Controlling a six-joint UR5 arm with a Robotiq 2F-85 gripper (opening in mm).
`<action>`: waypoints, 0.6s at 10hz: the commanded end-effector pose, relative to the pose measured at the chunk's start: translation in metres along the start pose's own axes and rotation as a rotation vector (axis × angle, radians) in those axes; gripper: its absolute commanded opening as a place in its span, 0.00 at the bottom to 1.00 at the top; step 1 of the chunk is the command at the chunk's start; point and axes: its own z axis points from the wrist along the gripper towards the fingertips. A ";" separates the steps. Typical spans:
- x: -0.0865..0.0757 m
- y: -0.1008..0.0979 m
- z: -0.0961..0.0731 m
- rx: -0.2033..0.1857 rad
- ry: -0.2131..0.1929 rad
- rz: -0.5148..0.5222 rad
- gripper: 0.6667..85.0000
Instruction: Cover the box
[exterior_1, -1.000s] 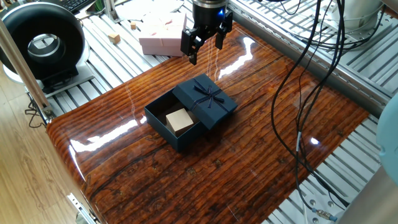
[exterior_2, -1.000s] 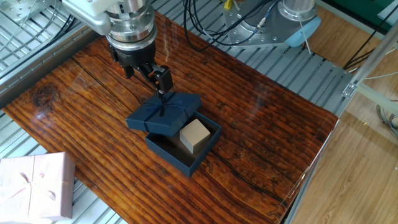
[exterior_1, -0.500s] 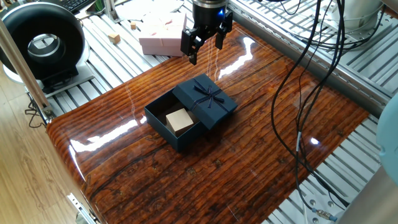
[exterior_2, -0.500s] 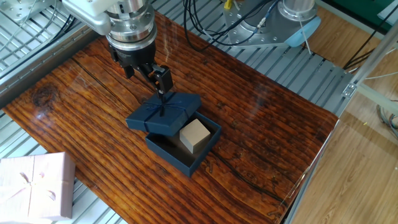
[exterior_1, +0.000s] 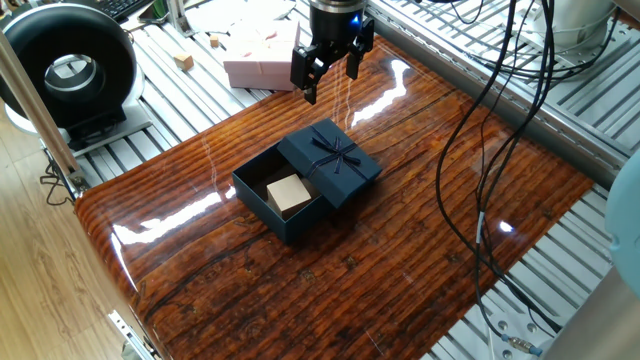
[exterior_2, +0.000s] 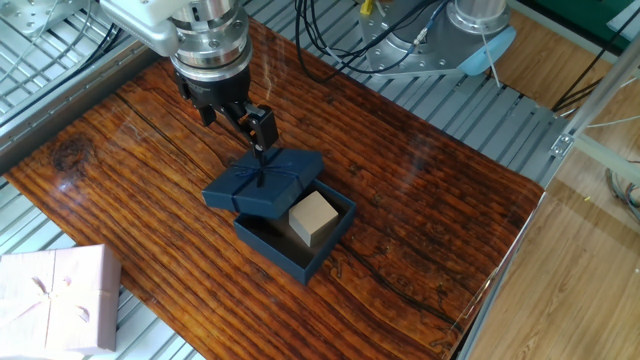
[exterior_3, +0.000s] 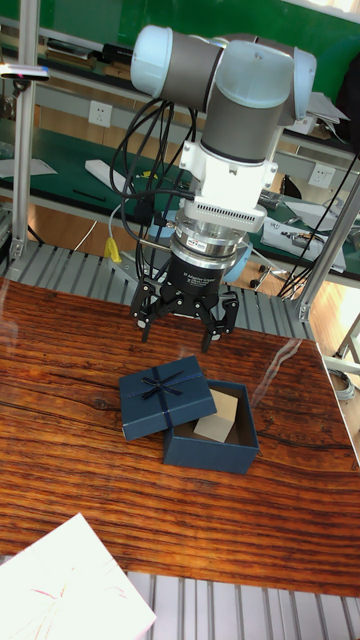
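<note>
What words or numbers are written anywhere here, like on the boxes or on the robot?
Words can be read only in the tall view.
The box, its bow-topped lid and the pink box: plain, no writing.
Tiny pale print on the black body above the gripper: roughly 'Adaptive Gripper'.

No visible change, end effector (exterior_1: 331, 86) motionless, nothing shifted

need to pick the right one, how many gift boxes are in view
2. The navy box sits mid-table, open, its bow-topped lid askew over one side. The pink box rests on the metal slats beside the table. None looks hidden.
</note>
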 end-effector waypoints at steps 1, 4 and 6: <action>-0.089 -0.013 -0.016 0.061 -0.350 0.002 0.00; -0.091 -0.014 -0.014 0.091 -0.373 0.002 0.00; -0.086 -0.012 -0.015 0.081 -0.352 0.006 0.00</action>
